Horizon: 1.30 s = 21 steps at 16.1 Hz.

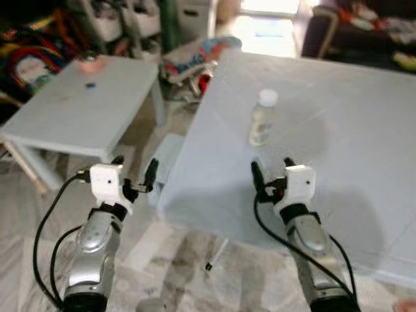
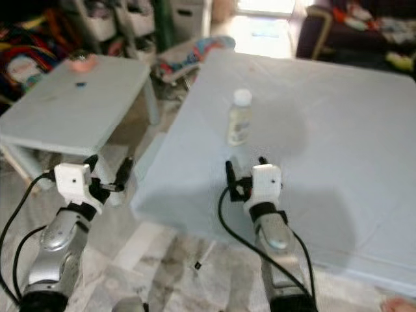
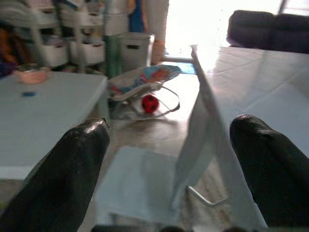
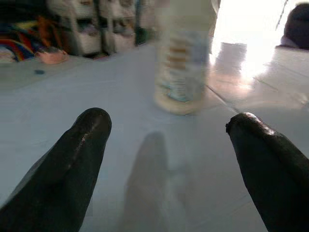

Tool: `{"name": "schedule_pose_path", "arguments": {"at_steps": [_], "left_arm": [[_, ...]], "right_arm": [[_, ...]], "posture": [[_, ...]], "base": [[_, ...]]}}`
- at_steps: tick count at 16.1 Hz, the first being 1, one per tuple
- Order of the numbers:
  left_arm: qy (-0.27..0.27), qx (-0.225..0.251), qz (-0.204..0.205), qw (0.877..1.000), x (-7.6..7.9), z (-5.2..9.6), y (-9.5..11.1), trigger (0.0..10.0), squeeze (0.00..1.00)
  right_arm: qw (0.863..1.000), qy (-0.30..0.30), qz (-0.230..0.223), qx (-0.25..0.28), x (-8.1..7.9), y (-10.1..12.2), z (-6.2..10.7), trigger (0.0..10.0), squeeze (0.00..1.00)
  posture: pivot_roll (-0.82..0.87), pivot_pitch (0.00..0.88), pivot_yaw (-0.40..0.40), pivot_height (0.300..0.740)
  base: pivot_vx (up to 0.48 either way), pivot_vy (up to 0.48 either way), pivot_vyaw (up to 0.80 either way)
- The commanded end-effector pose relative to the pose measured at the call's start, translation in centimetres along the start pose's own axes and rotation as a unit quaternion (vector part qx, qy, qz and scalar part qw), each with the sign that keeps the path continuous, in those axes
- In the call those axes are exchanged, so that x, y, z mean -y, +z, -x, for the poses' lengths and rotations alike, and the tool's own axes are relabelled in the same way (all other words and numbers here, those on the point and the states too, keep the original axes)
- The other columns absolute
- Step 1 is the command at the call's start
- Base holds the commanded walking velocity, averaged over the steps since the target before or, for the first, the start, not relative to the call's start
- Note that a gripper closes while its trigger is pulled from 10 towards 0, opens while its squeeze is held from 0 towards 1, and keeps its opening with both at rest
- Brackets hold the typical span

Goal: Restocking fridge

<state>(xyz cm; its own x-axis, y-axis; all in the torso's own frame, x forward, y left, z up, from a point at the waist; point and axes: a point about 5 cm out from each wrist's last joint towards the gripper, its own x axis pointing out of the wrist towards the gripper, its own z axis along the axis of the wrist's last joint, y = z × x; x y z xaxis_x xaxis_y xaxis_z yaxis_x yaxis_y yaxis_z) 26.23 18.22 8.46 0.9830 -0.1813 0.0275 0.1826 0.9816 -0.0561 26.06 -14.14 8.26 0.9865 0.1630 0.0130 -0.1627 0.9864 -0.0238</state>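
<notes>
Hovering right claw point(image 1: 271, 170) spread, empty, near bottle point(image 1: 263, 117) | left claw point(image 1: 134, 170) spread, empty | wrist: label blurred

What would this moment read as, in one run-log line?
right tool: open, over table, short of bottle | left tool: open, off table's edge | bottle: upright, untouched

Red ball point(image 3: 150, 103) under baby bouncer point(image 3: 145, 82)
</notes>
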Motion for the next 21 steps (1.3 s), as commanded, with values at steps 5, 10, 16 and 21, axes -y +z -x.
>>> {"name": "schedule_pose_path", "arguments": {"at_steps": [5,10,16,21], "left_arm": [[0.009,0.001,-0.009,1.000,-0.3,0.0,0.0,10.0,0.00],[-0.005,0.013,-0.002,1.000,-0.2,-0.2,0.5,10.0,0.00],[-0.010,0.015,0.000,1.000,0.1,-0.4,0.5,10.0,0.00],[-0.012,0.018,0.003,1.000,0.4,-0.6,0.4,10.0,0.00]], "right_arm": [[0.997,-0.043,0.025,0.065,2.0,3.3,-2.2,10.0,0.00],[0.987,-0.078,0.047,0.134,3.1,7.4,-3.4,10.0,0.00],[0.986,-0.058,0.053,0.145,1.5,7.7,-3.1,10.0,0.00],[0.985,-0.052,0.065,0.154,1.6,8.3,-3.5,10.0,0.00]], "posture": [[-0.02,0.000,-0.002,0.740],[-0.03,0.000,-0.001,0.740],[-0.03,0.000,-0.001,0.740],[-0.04,0.000,-0.007,0.740]], "base": [[0.000,0.000,0.00],[0.048,0.000,0.00],[0.291,0.000,0.00],[0.316,0.000,0.00]]}}
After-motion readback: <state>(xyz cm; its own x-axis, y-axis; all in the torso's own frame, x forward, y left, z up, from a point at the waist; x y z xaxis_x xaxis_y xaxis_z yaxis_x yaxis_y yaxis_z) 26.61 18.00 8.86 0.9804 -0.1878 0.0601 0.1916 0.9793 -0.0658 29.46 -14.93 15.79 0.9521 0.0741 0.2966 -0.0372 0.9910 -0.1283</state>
